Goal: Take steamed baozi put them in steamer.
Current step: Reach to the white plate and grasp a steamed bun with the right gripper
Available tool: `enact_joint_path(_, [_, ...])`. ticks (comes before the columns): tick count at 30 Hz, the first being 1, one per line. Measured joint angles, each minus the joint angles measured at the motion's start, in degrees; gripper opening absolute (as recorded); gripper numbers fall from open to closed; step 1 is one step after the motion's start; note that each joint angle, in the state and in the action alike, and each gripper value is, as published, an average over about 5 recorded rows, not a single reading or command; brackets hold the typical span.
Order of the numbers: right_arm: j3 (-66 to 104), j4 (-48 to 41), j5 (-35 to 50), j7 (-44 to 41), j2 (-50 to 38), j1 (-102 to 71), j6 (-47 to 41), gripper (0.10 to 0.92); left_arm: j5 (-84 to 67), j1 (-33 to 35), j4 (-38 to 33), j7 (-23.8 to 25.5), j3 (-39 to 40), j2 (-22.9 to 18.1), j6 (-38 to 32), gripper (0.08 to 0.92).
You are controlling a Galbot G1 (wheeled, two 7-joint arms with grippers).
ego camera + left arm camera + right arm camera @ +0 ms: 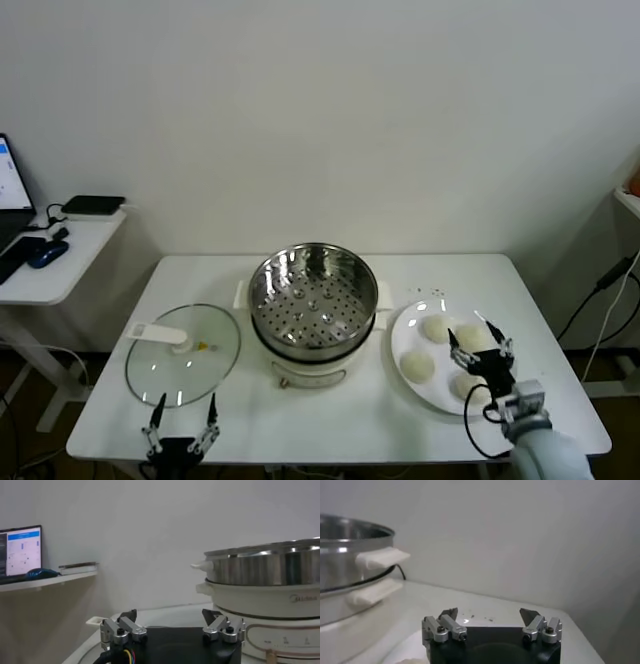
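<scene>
A: Where is the right pincer point(479, 348)?

B: Over the plate point(405, 322) on the right of the bench point(330, 420), among the four buns point(417, 367). Its fingers are spread wide, released, gripping nothing. The head view shows the tips on either side of the far-right bun point(470, 336), but I cannot tell whether they touch it.

A: And the wrist camera?

B: There the right pincer point(489, 613) has its two fingertips point(449, 613) well apart with only bench between them. A sliver of bun point(412, 660) shows at the frame's edge beside the pincer's body.

A: The steamer?

B: The steamer point(313, 296) sits mid-bench on its white base, to the left of the plate, with no lid on it. Its perforated floor is bare; all four buns lie on the plate. From the right wrist the steamer point(350, 575) appears as a steel wall with a white handle.

A: The left arm?

B: The left pincer point(181, 408) rests at the near-left edge of the bench, just near of the glass lid point(183, 353). It is also released, fingers apart, empty. In its own view the left pincer point(169, 615) faces the wall, with the steamer point(265, 587) off to the right, well apart from it.

A: Anything else?

B: A side desk point(45, 270) at far left carries a laptop point(12, 190).
</scene>
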Motion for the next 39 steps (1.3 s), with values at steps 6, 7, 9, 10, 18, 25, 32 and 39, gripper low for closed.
enact_joint_path(6, [-5.2, -2.1, -1.3, -6.3, -8.3, 7.5, -8.0, 0.823, 0.8, -0.4, 0.6, 0.0, 0.5, 0.1, -0.5, 0.823])
enact_joint_path(7, [-6.1, -2.5, -1.5, -7.6, -9.7, 8.8, -9.0, 0.823, 0.9, -0.5, 0.7, 0.1, 0.5, 0.1, -0.6, 0.823])
enact_joint_path(9, [-8.0, -3.4, -1.9, -10.4, -12.5, 11.3, -10.6, 0.823, 1.1, -0.6, 1.0, 0.1, 0.6, 0.2, -0.8, 0.823])
enact_joint_path(10, [-9.0, -3.8, -2.1, -11.9, -13.9, 12.6, -11.3, 0.823, 1.2, -0.7, 1.1, 0.1, 0.6, 0.2, -0.9, 0.823])
enact_joint_path(18, [-21.4, -7.2, -2.6, -23.7, -24.4, 25.3, -14.0, 0.823, 2.1, -1.4, 2.2, 0.2, 1.2, 0.6, -1.3, 0.823])
enact_joint_path(25, [-39.7, -11.3, -2.8, -33.2, -29.4, 42.4, -12.8, 0.823, 3.0, -1.4, 2.9, 0.2, 1.5, 0.8, -1.6, 0.823])
enact_joint_path(32, [-60.7, -18.1, -4.0, -42.3, -29.5, 61.5, -7.5, 0.823, 3.6, -1.1, 3.1, 0.3, 1.5, 1.0, -2.0, 0.823])
enact_joint_path(39, [-76.8, -25.9, -4.4, -49.3, -25.8, 76.1, -1.3, 0.823, 3.8, -0.9, 3.5, 0.3, 1.5, 0.8, -2.3, 0.823])
